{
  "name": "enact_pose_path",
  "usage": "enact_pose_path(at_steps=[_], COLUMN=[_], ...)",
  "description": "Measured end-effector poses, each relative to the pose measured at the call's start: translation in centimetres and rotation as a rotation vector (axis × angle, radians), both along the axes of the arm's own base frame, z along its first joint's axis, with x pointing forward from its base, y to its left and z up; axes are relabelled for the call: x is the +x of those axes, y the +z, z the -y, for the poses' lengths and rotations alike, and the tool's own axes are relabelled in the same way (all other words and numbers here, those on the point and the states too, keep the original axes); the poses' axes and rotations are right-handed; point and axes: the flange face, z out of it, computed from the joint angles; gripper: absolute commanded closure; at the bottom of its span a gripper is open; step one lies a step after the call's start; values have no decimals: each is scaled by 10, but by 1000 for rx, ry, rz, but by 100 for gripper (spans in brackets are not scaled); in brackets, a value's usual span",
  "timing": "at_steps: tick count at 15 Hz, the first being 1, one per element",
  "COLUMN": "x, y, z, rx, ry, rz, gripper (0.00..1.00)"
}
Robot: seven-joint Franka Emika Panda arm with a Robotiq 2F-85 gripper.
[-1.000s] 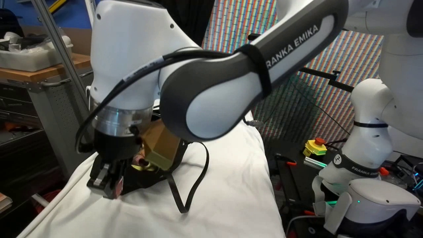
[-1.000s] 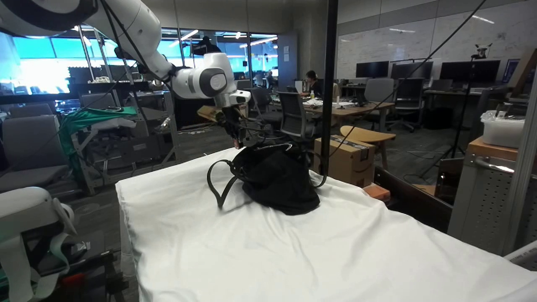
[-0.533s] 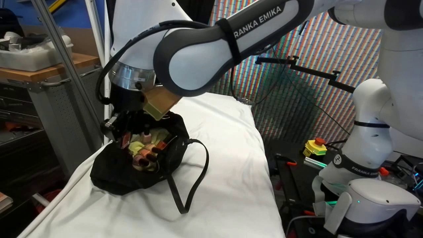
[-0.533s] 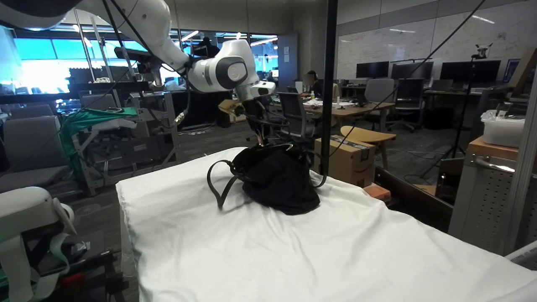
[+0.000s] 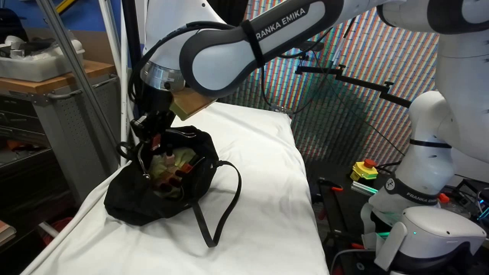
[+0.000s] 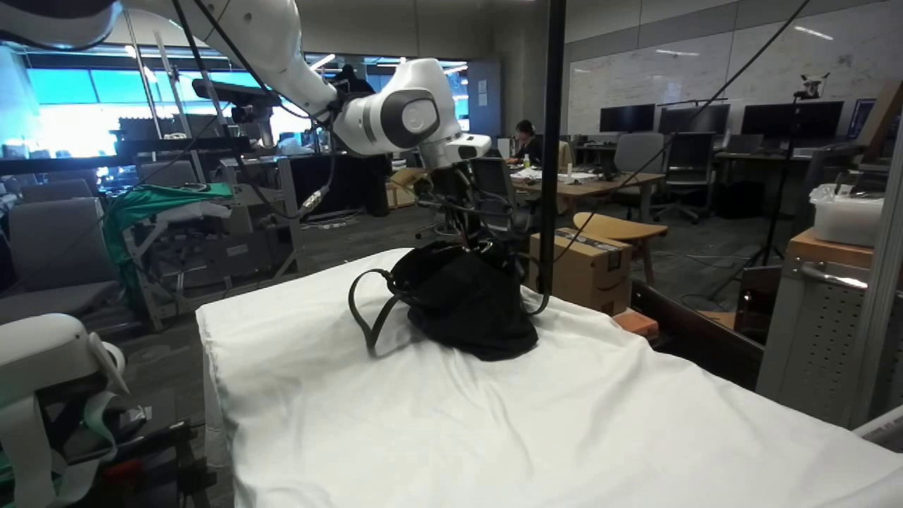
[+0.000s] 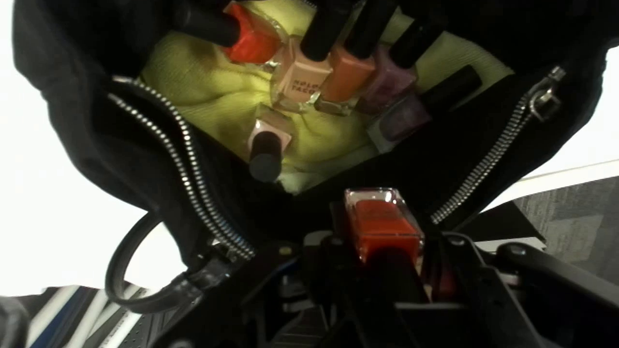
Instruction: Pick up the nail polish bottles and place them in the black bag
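In an exterior view, your black bag [image 5: 130, 200] sits near the table's [image 5: 267, 183] left edge, mouth open. Wrist view, read left to right: you have an orange-red bottle [image 7: 254, 41] lying at the far left of the mouth, on the yellow-green lining [image 7: 217, 92]; then a pale pink bottle [image 7: 269, 135], by itself and nearer the lower rim, cap up; then, towards the far side, a peach bottle [image 7: 307, 67] and an orange bottle [image 7: 350, 70] close beside each other. Next, lower in view, your gripper [image 7: 385, 224] is closed down on a red bottle [image 7: 381, 217], base leading, cap towards the wrist. It hangs at the near edge of the mouth; you cannot tell whether the base is below the rim. Further right: a mauve bottle [image 7: 392, 72] next to the orange one, and a purple bottle [image 7: 411, 116], slanting, near the right side of the mouth. Count: six in, one gripped. Judgement: you are late in the task; left for this bottle are the move inward past the rim, the release and the retreat. Whether more wait outside you cannot confirm: the bag hides part of the table.
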Motion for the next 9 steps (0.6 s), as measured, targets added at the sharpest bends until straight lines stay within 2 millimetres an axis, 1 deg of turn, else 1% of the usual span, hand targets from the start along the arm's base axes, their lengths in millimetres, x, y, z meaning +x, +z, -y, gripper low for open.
enact_pose_path(at_steps=[1,2,3,4,6,8,9], x=[1,3,4,5,8,9,9], y=[-1,-3,-6,-9,-15,-18,-20], z=[7,14,21,26,32,33,33], rx=[-4,-7,-11,-13,-13,-12,-13], ry=[-17,-34,-50,-65,-88,-102,-105], rz=[-2,-3,-4,-7,-13,-17,-21], gripper=[82,35,34,30,16,3,1])
